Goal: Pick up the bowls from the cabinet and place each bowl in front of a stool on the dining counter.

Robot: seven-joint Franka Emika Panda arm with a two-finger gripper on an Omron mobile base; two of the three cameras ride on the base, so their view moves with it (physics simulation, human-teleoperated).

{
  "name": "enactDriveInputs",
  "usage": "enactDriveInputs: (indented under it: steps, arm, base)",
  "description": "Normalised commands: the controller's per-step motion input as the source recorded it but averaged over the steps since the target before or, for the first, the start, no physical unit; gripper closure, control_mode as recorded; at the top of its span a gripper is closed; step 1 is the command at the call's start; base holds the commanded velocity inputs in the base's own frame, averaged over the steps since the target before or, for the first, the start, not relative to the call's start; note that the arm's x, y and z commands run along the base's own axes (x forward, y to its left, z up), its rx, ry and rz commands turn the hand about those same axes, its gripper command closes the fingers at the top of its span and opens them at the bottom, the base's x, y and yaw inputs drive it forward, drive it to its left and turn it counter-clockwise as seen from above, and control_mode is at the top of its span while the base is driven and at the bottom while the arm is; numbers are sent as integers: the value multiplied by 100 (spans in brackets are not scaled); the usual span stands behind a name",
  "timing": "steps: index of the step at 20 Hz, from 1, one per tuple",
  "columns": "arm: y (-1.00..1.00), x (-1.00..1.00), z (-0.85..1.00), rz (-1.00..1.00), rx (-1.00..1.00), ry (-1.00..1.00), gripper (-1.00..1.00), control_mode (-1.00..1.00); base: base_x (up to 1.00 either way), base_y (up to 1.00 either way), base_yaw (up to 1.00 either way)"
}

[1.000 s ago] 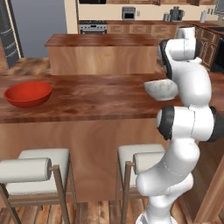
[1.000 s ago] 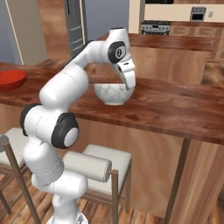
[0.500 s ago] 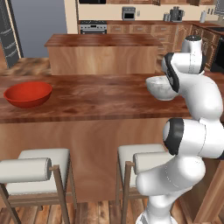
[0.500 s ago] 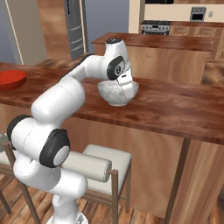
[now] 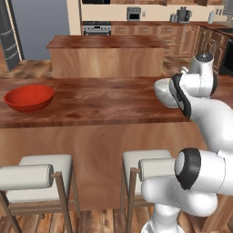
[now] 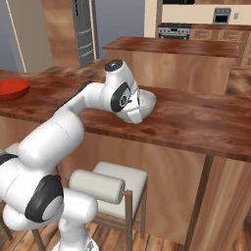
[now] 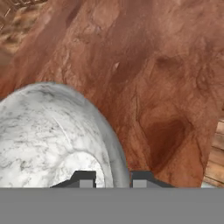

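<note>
My gripper [image 7: 113,178] is shut on the rim of the grey-white marbled bowl [image 7: 48,135], one fingertip [image 7: 85,178] inside and the other outside. The bowl [image 5: 164,91] [image 6: 147,100] sits low at the right part of the dining counter [image 5: 100,102] [image 6: 196,122]; I cannot tell whether it touches the top. It is above the right stool [image 5: 143,161] [image 6: 110,184]. The red bowl [image 5: 28,97] [image 6: 12,88] rests on the counter's left part, above the left stool [image 5: 38,175]. The cabinet is out of view.
A smaller wooden island [image 5: 107,43] [image 6: 171,46] stands behind the dining counter. A dark fridge [image 6: 83,29] is at the back left and a stove [image 5: 95,27] at the back wall. Bare counter top stretches between the two bowls.
The arm has folded lower and the hand has turned over the marbled bowl. The bowl has shifted slightly right along the counter, still gripped. The red bowl has not moved.
</note>
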Motion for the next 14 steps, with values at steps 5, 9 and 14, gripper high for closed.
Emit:
enactDriveInputs:
  steps: [5,9,14]
  arm:
    - [0,-13,87,-3,-1,-15,-100,-100]
    - [-1,-15,100,0,-4,-13,-100,-100]
    - [2,-73,80,0,-2,-3,-100,-100]
  base:
    - [0,0,0]
    - [0,0,0]
    - [0,0,0]
